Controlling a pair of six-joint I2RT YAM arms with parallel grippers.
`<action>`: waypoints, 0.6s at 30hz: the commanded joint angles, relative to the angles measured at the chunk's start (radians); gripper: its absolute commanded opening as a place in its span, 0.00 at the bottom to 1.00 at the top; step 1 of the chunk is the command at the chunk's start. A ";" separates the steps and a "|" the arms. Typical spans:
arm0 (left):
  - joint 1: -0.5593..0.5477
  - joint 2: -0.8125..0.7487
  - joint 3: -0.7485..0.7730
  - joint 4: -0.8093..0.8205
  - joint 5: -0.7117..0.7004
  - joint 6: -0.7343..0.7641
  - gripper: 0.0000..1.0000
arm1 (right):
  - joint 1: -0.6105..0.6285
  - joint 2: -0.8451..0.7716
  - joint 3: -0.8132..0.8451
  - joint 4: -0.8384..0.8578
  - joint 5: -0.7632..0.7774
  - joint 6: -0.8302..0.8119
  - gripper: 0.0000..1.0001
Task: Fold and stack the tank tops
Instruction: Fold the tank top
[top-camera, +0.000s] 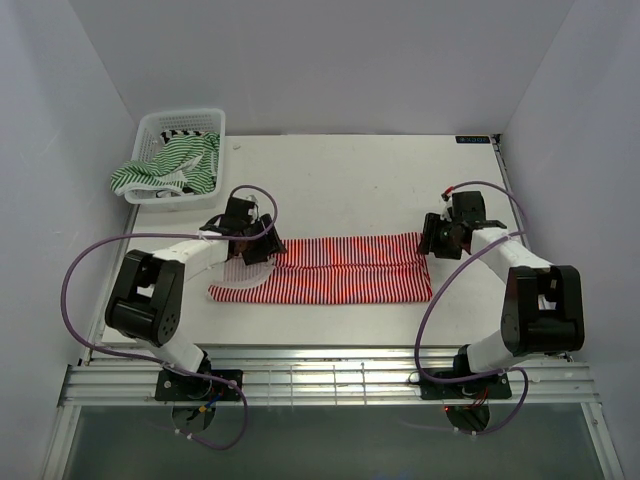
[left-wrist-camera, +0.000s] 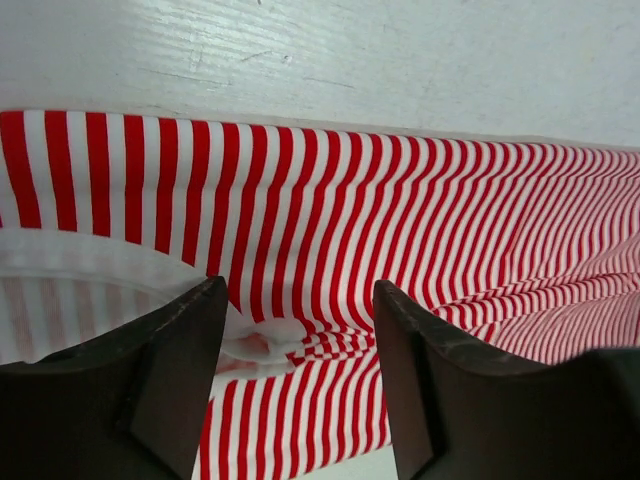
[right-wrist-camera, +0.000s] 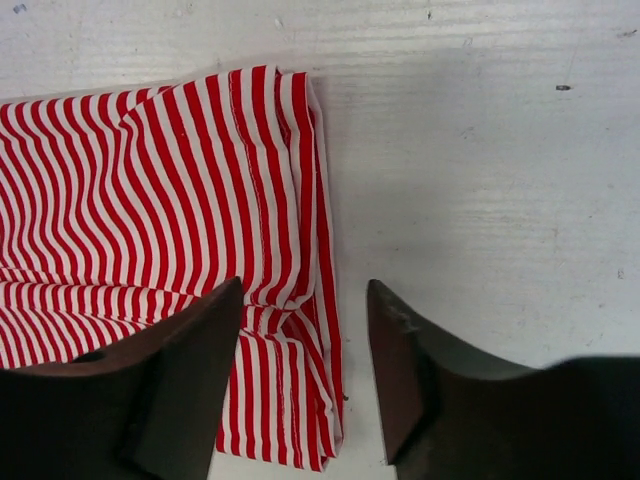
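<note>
Top external view: red-and-white tank top (top-camera: 330, 268), folded into a long band, lies flat on the worktop (top-camera: 350, 180) between the two arms. Left jaws sit over the band's left end and right jaws just above its right end, both parted about halfway and gripping nothing. White mesh basket (top-camera: 150, 125) stands well beyond the band's left end, on the far side, holding the green-and-white tank top (top-camera: 165, 170), which spills over the rim, and the black-and-white tank top (top-camera: 185, 132) deeper inside. Left wrist view: dark fingers (left-wrist-camera: 150, 380) stand apart above the red-and-white tank top (left-wrist-camera: 330, 210). A small puckered fold of cloth lies in the gap, untouched by either finger, and a pale inside face of the fabric shows under the left-hand finger; only the pale face can be made out from above. Right wrist view: the band's right end (right-wrist-camera: 150, 190) shows doubled layers and a seamed edge. One finger (right-wrist-camera: 170, 390) hangs over the stripes and the other over bare worktop (right-wrist-camera: 480, 150), so that edge runs down into the gap. Neither wrist view takes in the basket.
</note>
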 joint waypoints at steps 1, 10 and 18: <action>-0.005 -0.110 0.015 -0.034 -0.006 -0.022 0.71 | -0.003 -0.067 -0.004 -0.007 -0.018 0.002 0.62; -0.028 -0.201 0.085 -0.101 0.002 -0.042 0.98 | 0.004 -0.129 0.063 -0.004 -0.209 -0.028 0.90; -0.126 -0.189 0.035 -0.089 0.017 -0.150 0.98 | 0.110 -0.014 0.142 0.031 -0.223 -0.028 0.90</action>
